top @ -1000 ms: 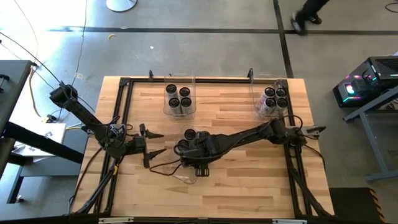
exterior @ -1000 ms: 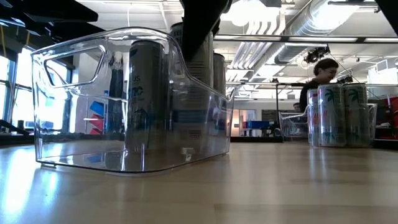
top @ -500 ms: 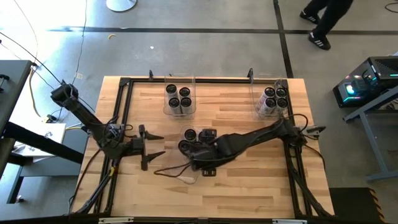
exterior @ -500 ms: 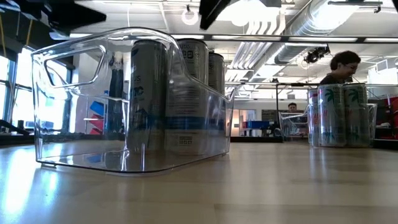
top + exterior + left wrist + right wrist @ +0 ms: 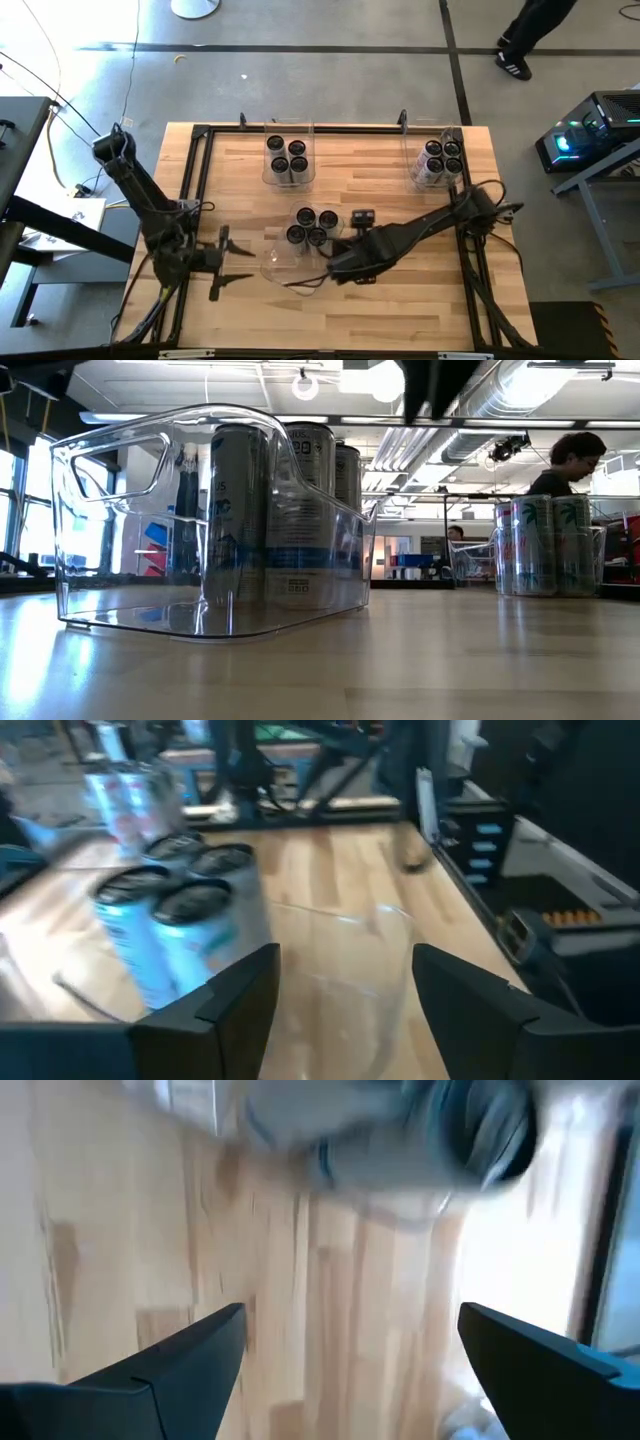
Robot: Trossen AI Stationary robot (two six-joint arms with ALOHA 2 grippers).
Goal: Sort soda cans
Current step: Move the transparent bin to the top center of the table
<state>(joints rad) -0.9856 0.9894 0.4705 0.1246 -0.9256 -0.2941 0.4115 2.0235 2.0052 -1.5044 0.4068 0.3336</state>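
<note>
Several soda cans [image 5: 310,226] with dark tops stand upright in a clear bin [image 5: 283,258] at the table's middle; the low view shows the cans [image 5: 290,510] behind the bin's wall [image 5: 120,530]. My right gripper [image 5: 338,265] hangs open above the table just right of that bin, pointing steeply down, with blurred cans [image 5: 400,1130] ahead of it. My left gripper [image 5: 245,265] stands open and about level, left of the bin, facing the cans [image 5: 170,920]. Nothing is between either pair of fingers.
Two more clear bins with upright cans stand at the far edge, one at centre-left [image 5: 288,160] and one at the far right [image 5: 440,160]. A black frame [image 5: 200,200] runs around the table. People [image 5: 565,460] are in the room beyond.
My right gripper has risen out of the middle bin and drawn away toward the table's right, leaving the cans standing in the bin. My left gripper has swung toward the near edge and turned a little.
</note>
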